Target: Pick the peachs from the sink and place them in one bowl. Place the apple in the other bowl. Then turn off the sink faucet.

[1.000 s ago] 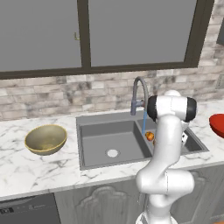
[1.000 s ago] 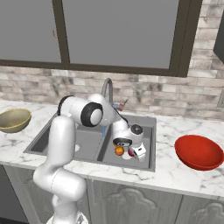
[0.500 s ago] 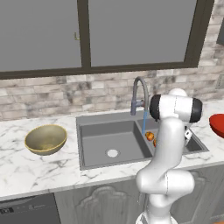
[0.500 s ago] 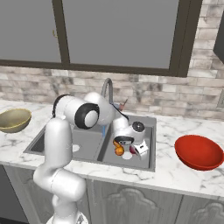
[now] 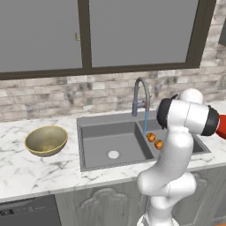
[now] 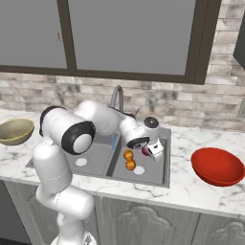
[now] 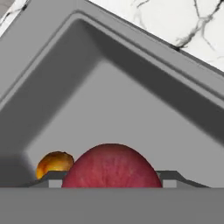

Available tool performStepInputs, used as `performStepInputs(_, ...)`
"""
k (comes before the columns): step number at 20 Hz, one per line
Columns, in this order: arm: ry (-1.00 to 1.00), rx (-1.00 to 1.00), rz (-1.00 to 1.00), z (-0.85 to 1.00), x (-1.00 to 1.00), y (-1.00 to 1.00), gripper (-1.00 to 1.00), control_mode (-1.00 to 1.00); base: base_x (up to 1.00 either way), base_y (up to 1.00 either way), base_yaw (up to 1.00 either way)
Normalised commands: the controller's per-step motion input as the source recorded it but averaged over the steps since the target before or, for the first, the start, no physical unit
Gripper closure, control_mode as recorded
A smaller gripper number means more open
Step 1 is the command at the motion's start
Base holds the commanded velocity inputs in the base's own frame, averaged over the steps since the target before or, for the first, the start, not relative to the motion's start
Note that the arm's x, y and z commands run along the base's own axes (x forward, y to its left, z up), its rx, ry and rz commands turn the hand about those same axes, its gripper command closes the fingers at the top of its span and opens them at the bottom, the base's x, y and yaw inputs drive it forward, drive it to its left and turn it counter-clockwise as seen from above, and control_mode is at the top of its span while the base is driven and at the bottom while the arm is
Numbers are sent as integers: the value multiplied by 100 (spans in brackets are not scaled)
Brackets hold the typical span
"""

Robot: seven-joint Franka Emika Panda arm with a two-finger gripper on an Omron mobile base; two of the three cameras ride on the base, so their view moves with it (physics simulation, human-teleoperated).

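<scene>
The dark crimson apple [image 7: 111, 164] sits between my gripper's [image 7: 111, 178] two tips, which touch its sides; the gripper is shut on it. In the right base view the gripper [image 6: 149, 152] holds the apple [image 6: 144, 151] well above the floor of the sink's [image 6: 165, 162] smaller basin. Two orange peachs [image 6: 128, 154] [image 6: 130, 164] lie beside it; one peach [image 7: 54, 161] shows behind the apple. The faucet [image 5: 140, 93] runs a thin blue stream. The tan bowl [image 5: 46, 140] is left of the sink, the red bowl [image 6: 217, 165] right of it.
My own arm [image 5: 176, 145] stands in front of the smaller basin in the left base view and hides part of it. The wider basin [image 5: 112, 145] holds a pale round drain. A brick wall and dark window frames rise behind the marble counter [image 6: 191, 189].
The hand has risen inside the smaller basin, with the apple between its fingers. The peaches and both bowls stay where they were.
</scene>
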Motion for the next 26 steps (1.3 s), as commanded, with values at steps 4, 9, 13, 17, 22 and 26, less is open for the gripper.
performStepInputs(4,0,0,-3,91,-19,-5,100,-100,0,0,0)
performStepInputs(9,0,0,-8,83,-33,-23,100,-100,0,0,0)
performStepInputs(13,-4,0,-3,59,-29,-33,100,-100,0,0,0)
performStepInputs(17,-4,0,-2,34,-24,-50,100,-100,0,0,0)
performStepInputs(22,0,0,-4,22,-20,-53,100,-100,0,0,0)
performStepInputs(26,4,0,-7,35,0,-48,100,-100,0,0,0)
